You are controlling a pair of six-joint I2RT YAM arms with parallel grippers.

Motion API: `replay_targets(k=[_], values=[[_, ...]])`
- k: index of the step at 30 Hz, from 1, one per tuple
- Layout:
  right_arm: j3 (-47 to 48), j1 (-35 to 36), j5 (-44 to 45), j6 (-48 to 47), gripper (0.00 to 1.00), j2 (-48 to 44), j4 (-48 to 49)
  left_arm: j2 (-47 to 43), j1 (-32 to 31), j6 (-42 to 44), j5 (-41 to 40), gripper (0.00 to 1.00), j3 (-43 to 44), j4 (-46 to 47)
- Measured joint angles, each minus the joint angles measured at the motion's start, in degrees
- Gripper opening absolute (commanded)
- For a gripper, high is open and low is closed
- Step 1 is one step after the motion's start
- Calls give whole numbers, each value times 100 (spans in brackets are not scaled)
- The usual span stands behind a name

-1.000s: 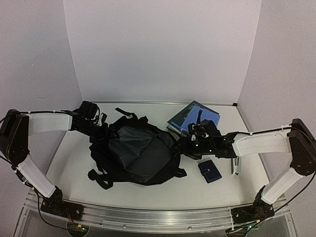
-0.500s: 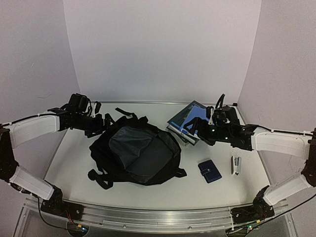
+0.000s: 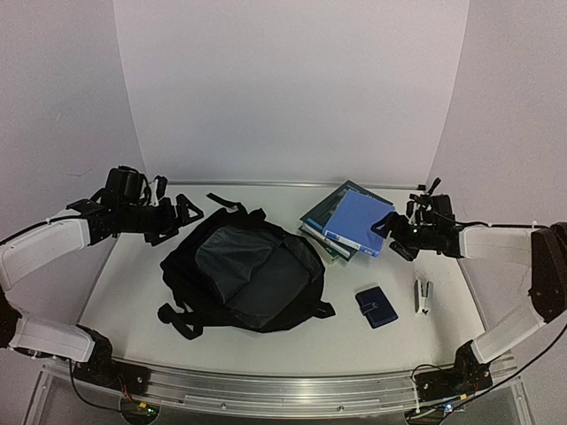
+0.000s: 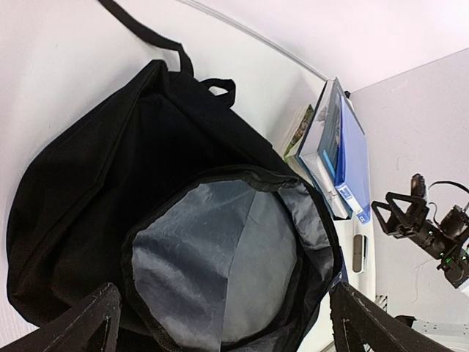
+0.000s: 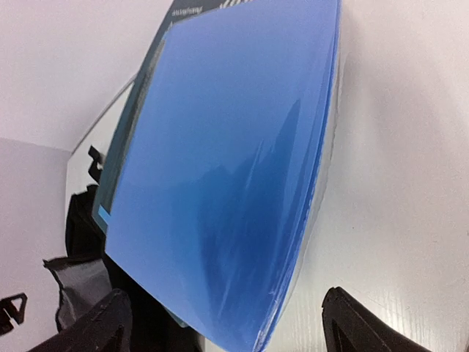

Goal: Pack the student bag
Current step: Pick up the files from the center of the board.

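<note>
The student bag [image 3: 244, 279] is lying left of centre in the top view, on the table [image 3: 133, 283]. A stack of books [image 3: 347, 221] is sitting at its upper right. A wallet [image 3: 376, 306] is lying below the books, to the bag's lower right, and a stapler [image 3: 424, 296] is lying just right of the wallet. The left gripper [image 3: 184, 212] is hanging at the bag's upper left. The right gripper [image 3: 387, 235] is hanging just right of the books, above the stapler.

Book stack [image 3: 347, 221], wallet [image 3: 376, 306], stapler [image 3: 424, 296] on table [image 3: 133, 283].
</note>
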Motion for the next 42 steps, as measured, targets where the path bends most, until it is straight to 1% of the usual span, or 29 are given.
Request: replay_targets(k=[1, 4, 9, 11, 19, 24, 26, 30, 36, 37, 40, 42], values=[[-38, 0, -85, -6, 79, 104, 35, 0, 0, -44, 3, 100, -43, -2], [-76, 0, -256, -17, 75, 395, 111, -2, 0, -110, 9, 100, -105, -15], [-102, 0, -436, -10, 58, 665, 319, -38, 0, -129, 21, 100, -110, -9], [-113, 0, -531, -11, 53, 747, 420, -75, 0, -129, 22, 100, -113, -7], [-122, -7, -729, 94, 26, 1032, 946, -260, 0, -201, 0, 100, -196, 68], [-221, -7, -935, 273, 12, 1114, 1403, -358, 0, -218, -15, 100, -223, 90], [-269, -7, -999, 369, 10, 1113, 1524, -361, 0, -219, -24, 100, -223, 90], [-381, -4, -1075, 505, 10, 1020, 1674, -361, 0, -222, -26, 100, -221, 90], [-752, -4, -1053, 737, 13, 426, 1683, -361, 0, -220, -18, 100, -221, 90], [-812, -4, -1036, 771, 12, 299, 1662, -361, 0, -219, -17, 100, -221, 90], [-945, 0, -966, 818, 2, 7, 1578, -361, 0, -217, 1, 100, -221, 90], [-996, 0, -969, 877, 0, -106, 1544, -361, 0, -215, 4, 100, -221, 88]])
